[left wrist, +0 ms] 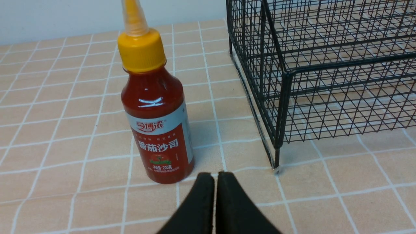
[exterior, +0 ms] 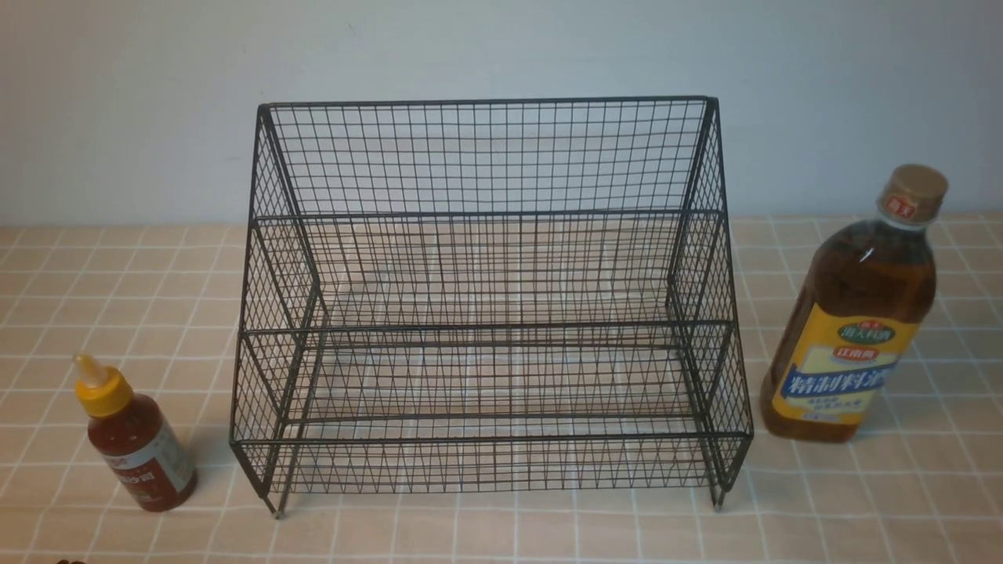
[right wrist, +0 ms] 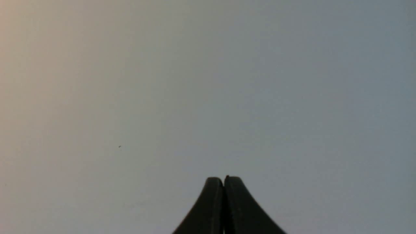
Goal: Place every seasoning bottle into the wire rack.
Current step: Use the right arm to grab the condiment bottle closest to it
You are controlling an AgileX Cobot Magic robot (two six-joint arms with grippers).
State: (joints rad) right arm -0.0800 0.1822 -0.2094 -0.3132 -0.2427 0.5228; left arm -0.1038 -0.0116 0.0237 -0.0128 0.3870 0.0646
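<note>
Peach-coloured squares ruled off by thin white lines cover the worktop [exterior: 117, 298], and a plain pale wall [exterior: 501, 47] closes it off at the far edge. Read the front view as a clock face with twelve pointing away from the robot. The wire rack [exterior: 486, 101] stands at the centre on short legs, its tall back toward twelve and its low front toward six. It is black mesh in three steps, the upper tiers behind the lower, with sloped sides.

The red-sauce bottle [exterior: 137, 439] stands upright on the worktop at about eight o'clock from the rack. It is near the front-left leg but clearly apart from it. It has a yellow nozzle cap and a red and white label round its body. The amber bottle [exterior: 854, 313] stands upright at about three o'clock, just beside the rack's right side wall. Its cap is tan and its label yellow and blue. Whether its base touches the mesh cannot be told. Both bottles are outside the rack.

The left tool [left wrist: 215, 177] has its two black fingers pressed together with nothing between them. It sits low over the worktop, short of the red-sauce bottle and not touching it, and the rack's front-left leg is also close by. The right tool [right wrist: 223, 180] is likewise pressed together and holds nothing. Its wrist view shows only a blank grey backdrop, so where it sits over the worktop cannot be told.
</note>
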